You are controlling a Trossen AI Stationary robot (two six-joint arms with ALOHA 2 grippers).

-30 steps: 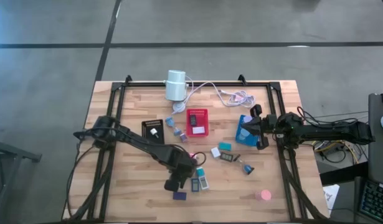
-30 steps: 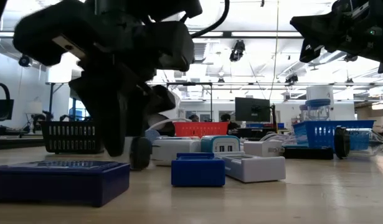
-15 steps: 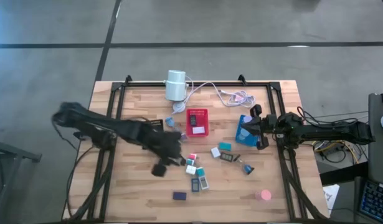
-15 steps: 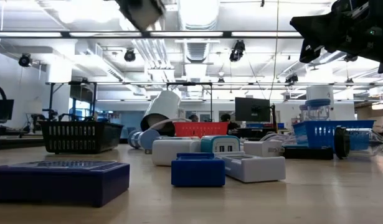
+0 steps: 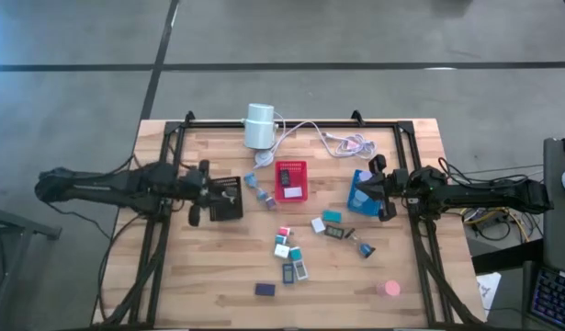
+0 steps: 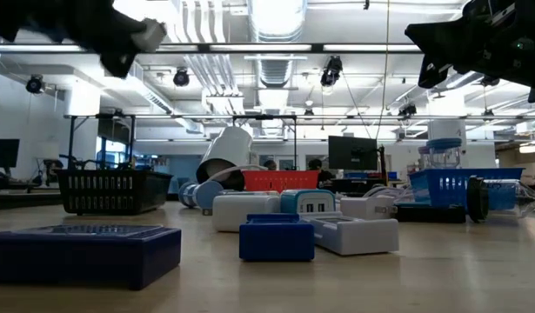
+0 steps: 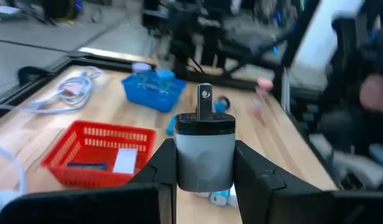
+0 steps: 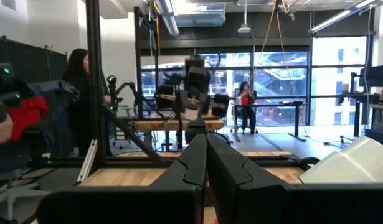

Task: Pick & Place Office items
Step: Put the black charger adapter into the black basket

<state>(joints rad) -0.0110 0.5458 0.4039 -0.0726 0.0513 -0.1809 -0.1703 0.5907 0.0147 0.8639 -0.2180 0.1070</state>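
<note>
My left gripper [image 5: 197, 199] hangs above the table's left side, by the black tray [image 5: 231, 197], shut on a small grey charger plug [image 7: 203, 155] with a black end and a metal prong. In the low view it shows at the top left [image 6: 128, 39]. Other office items [image 5: 291, 250] lie scattered on the middle of the table, among them a purple block [image 5: 265, 289] and a pink disc [image 5: 387, 289]. My right gripper [image 5: 374, 188] is shut on nothing and stays above the blue tray [image 5: 359, 195]; its fingers [image 8: 197, 155] point roughly level. My left gripper pinches the plug's grey body [image 7: 185, 168] by its two sides between the two fingers [image 7: 161, 168]. The fingers lie nearly level and point toward the table's right. The plug is lifted clear, its black end and prong [image 7: 205, 99] pointing away from the gripper.
A red tray [image 5: 290, 171] holding a few pieces stands at the centre back. A white cylinder [image 5: 259, 126] with a white cable [image 5: 342, 140] lies at the far edge. A black frame [image 5: 172, 138] runs around the table.
My left gripper has risen from the near middle of the table, by the purple block, and swung toward the left and far edges to the black tray. It has tipped from pointing down to nearly level, still holding the plug. The items on the table lie as before.
</note>
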